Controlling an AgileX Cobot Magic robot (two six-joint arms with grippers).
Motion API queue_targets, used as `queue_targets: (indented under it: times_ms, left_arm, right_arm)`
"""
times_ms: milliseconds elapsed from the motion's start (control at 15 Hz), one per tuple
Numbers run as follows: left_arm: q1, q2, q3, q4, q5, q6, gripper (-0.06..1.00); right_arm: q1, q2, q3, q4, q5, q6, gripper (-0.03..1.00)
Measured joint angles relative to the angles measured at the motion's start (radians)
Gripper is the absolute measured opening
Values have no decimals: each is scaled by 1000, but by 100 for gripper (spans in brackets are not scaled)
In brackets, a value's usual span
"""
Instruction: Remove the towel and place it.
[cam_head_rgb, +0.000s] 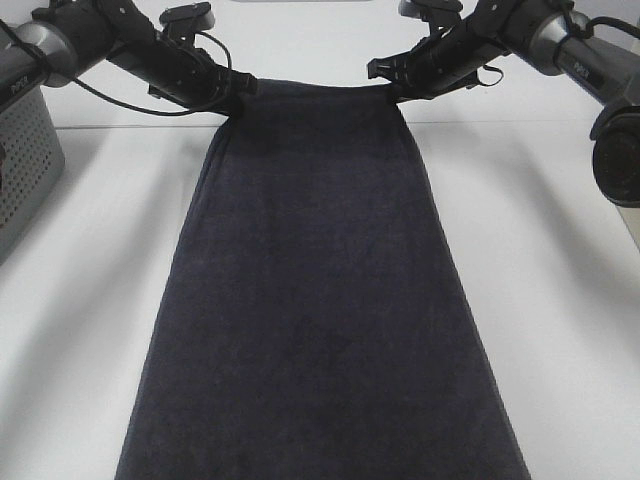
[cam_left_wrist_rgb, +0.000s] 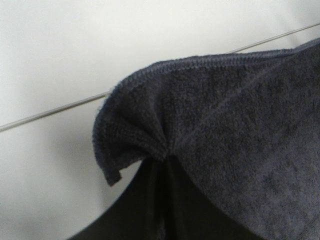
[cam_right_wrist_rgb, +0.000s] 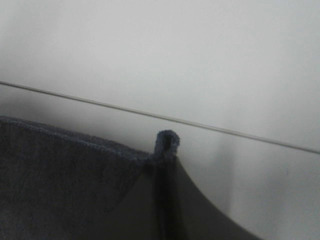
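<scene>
From above, we see the towel (cam_head_rgb: 320, 300) stretched lengthwise down the table (cam_head_rgb: 560, 300), its far corners pinched by the left gripper (cam_head_rgb: 238, 88) and right gripper (cam_head_rgb: 385, 80). Both wrist views show cloth bunched in closed jaws, seemingly secure.

Bkgd: white table (cam_head_rgb: 560, 330), matte, fills most of the exterior high view. Pale wall (cam_head_rgb: 300, 40) directly behind table's far edge. Grey perforated basket (cam_head_rgb: 25, 165) on table, left side. Lighting even, soft shadows.
</scene>
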Motion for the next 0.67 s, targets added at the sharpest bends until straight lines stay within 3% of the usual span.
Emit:
queue_targets:
  times_ms: [333,667]
  left_arm:
    - [0,1,0,2,-70,24,1]
    - [0,1,0,18,-125,25,1]
  right_arm:
    - [0,0,0,66,-59,-116,1]
    - [0,3,0,92,-115,-145,1]
